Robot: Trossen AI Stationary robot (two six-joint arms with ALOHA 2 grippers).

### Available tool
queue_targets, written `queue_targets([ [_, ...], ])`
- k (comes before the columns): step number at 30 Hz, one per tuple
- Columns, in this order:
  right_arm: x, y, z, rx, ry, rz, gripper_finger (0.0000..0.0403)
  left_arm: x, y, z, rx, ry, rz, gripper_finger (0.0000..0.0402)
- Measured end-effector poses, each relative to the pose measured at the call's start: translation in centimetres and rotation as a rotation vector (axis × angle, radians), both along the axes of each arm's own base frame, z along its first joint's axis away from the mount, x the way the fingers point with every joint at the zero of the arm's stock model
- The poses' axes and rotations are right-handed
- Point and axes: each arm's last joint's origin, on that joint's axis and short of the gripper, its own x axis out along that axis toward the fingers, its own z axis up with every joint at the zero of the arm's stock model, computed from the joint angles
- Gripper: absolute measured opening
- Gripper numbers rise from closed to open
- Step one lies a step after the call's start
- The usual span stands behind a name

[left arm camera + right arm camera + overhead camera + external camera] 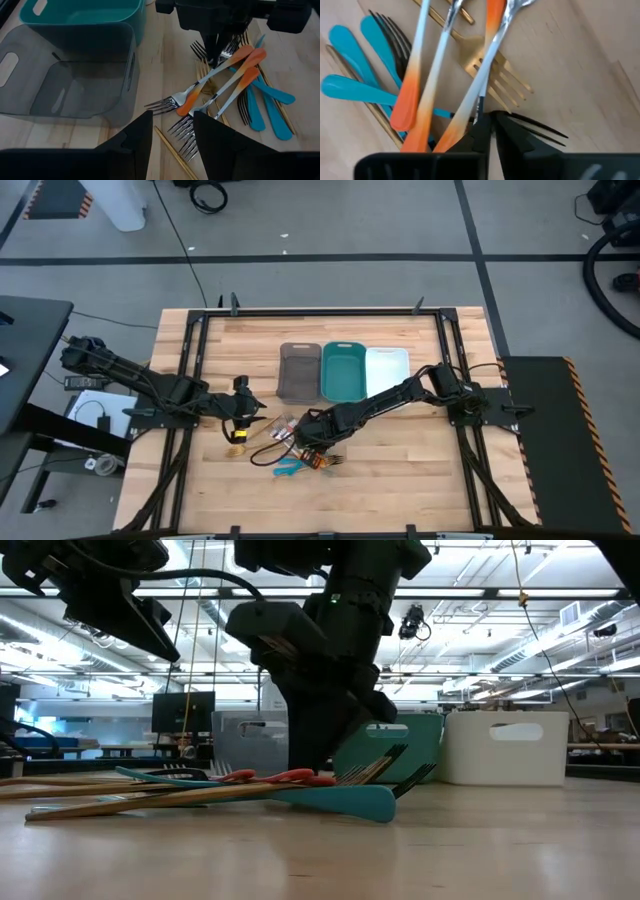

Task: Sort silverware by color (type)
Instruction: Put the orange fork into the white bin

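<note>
The silverware lies in a loose crossed pile on the wooden table in front of the trays. It has four silver forks with orange handles, dark pieces with blue handles and gold pieces. My right gripper stands over the pile, pointing down, fingers shut, its tips among the orange handle ends and dark fork tines. My left gripper is open and hovers left of the pile, with fork tines showing between its fingers. My right gripper comes from above with shut fingers down into the pile. The tips sit beside one orange handle's end and against dark fork tines. Whether any piece is pinched between them I cannot tell; the fingers hide that spot.
Three trays stand in a row behind the pile: grey-brown, teal and white. A gold piece lies apart near the left gripper. Black frame rails run along the table's left and right sides. Bare wood lies toward the near edge.
</note>
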Motion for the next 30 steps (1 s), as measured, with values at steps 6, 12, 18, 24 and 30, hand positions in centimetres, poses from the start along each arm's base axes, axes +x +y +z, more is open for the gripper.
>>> queue_targets([
  [6, 0.03, 0.22, 0.03, -0.009, -0.012, -0.007, 0.0077, 0.00, 0.01, 0.00, 0.000, 0.000, 0.000, 0.0151],
  [12, 0.09, 0.37, -0.16, -0.020, -0.036, -0.017, 0.0101, 0.00, 0.00, 0.00, 0.000, 0.000, 0.000, 0.0151],
  [18, 0.24, 0.91, -0.65, -0.007, -0.092, -0.012, 0.0103, 0.00, 0.00, 0.00, 0.000, 0.000, 0.000, 0.0151],
  [24, 0.26, 0.82, -0.62, -0.022, -0.099, -0.021, 0.0103, 0.00, 0.00, 0.00, 0.000, 0.000, 0.000, 0.0151],
  [30, -0.04, 0.53, -0.90, -0.057, -0.068, -0.030, 0.0103, 0.00, 0.00, 0.00, 0.000, 0.000, 0.000, 0.0151],
])
